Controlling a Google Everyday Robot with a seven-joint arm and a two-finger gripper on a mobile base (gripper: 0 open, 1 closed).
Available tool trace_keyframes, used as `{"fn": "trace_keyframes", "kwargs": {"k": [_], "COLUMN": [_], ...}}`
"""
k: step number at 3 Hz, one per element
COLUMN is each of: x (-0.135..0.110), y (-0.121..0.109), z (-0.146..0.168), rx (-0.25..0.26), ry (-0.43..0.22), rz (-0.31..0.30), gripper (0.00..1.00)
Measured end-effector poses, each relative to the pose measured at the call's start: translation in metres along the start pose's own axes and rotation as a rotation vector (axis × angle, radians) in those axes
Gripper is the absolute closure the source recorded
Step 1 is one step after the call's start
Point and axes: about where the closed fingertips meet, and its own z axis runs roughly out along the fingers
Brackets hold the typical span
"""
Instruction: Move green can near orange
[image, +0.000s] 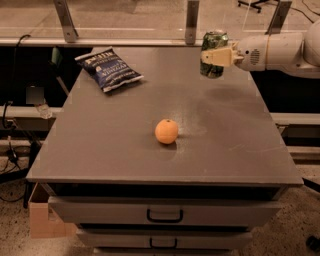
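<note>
The green can (214, 44) is upright at the far right of the grey table (125, 135), held slightly above the tabletop. My gripper (216, 56) reaches in from the right on a white arm and is shut on the can's middle. The orange (166, 131) sits near the table's centre, well to the left of and nearer than the can.
A dark blue chip bag (108, 68) lies at the far left of the table. Metal posts (190, 22) and a rail run behind the table. Drawers with handles (165, 216) are below the front edge. Cables and a box are on the floor at left.
</note>
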Motion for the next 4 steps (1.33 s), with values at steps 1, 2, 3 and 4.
{"fn": "trace_keyframes", "kwargs": {"k": [1,2,3,4], "x": [0.007,0.035,0.052,0.062], "y": [0.057,0.103,0.133,0.148], "z": [-0.003,0.01,0.024,0.027], "rx": [-0.068,-0.146,-0.224,-0.268], "ry": [-0.049,-0.06,-0.055,-0.034], "rz": [0.029,0.086,0.099,0.092], "gripper": [1.0,1.0,1.0,0.81]}}
